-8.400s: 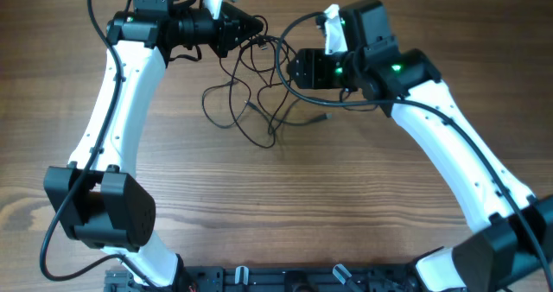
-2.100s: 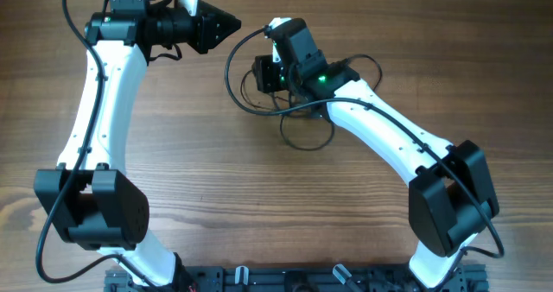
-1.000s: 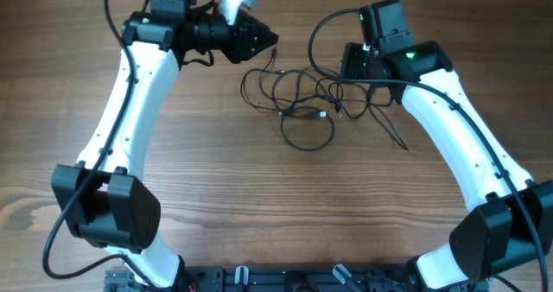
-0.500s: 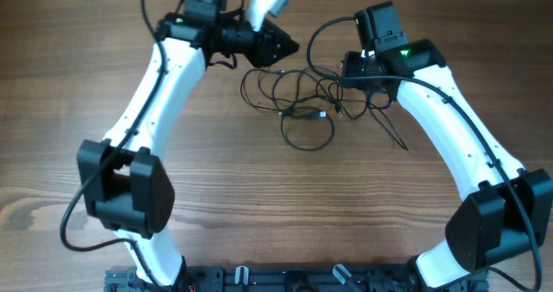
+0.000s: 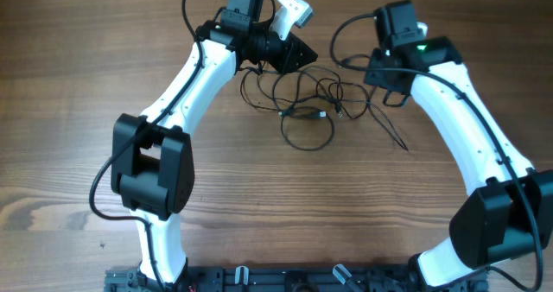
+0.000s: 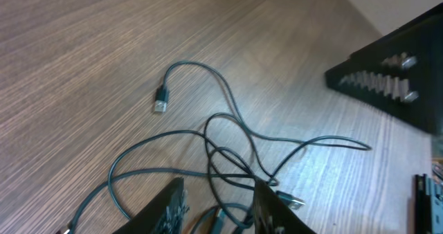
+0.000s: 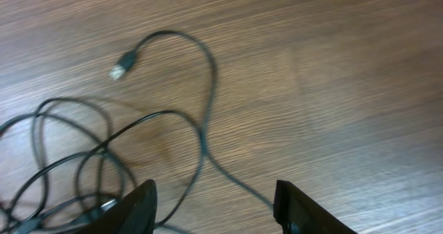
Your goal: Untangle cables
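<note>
Several thin, limp cables (image 5: 302,111) lie tangled near the table's (image 5: 259,206) far edge. Left gripper (image 6: 218,210) and right gripper (image 7: 214,206) hang open, empty. Light and floppy, the cables probably suit pinching beside a plug (image 6: 160,104).

Above the right gripper's (image 7: 220,212) parted black fingers (image 7: 140,205), thin black cables (image 7: 210,95) loop on the brown wood-grain table (image 7: 339,68), one strand ending in a small silver-tipped plug (image 7: 119,70).
</note>
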Controlling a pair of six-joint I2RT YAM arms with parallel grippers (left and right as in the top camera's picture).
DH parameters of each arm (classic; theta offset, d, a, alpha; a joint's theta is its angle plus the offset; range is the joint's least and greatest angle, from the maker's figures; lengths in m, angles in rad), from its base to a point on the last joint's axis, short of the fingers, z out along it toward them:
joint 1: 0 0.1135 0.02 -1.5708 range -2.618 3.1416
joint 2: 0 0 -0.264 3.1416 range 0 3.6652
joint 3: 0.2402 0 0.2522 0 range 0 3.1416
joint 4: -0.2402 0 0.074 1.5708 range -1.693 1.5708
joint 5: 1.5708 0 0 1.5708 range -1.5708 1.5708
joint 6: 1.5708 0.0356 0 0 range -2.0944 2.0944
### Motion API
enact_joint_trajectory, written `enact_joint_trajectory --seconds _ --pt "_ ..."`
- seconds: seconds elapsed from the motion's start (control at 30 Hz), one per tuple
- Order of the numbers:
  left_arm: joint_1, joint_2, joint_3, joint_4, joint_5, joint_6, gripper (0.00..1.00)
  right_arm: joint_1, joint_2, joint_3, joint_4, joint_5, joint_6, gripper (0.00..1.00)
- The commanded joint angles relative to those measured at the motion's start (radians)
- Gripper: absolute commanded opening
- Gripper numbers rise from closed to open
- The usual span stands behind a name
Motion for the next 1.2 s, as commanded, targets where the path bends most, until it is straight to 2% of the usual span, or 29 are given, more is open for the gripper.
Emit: enact_joint_trajectory --seconds 0.0,0.4,0.67,0.9,1.17 --pt "-0.004 0.043 0.01 0.004 -0.024 -0.027 0.33 -0.018 0.011 -0.001 -0.002 0.023 0.017 0.57" --pt "-0.09 0.068 0.01 0.008 -0.024 -0.039 0.33 -0.017 0.011 -0.001 0.011 -0.004 0.022 0.57" --pt "-0.11 0.111 0.01 0.007 -0.025 -0.04 0.29 -0.017 0.011 -0.001 0.011 -0.003 0.029 0.57" --pt "-0.11 0.124 0.01 0.003 -0.127 -0.046 0.27 -0.017 0.011 -0.001 0.011 -0.003 0.029 0.57" --pt "-0.107 0.124 0.01 0.003 -0.166 -0.046 0.28 -0.017 0.011 -0.001 0.015 -0.004 0.028 0.57"
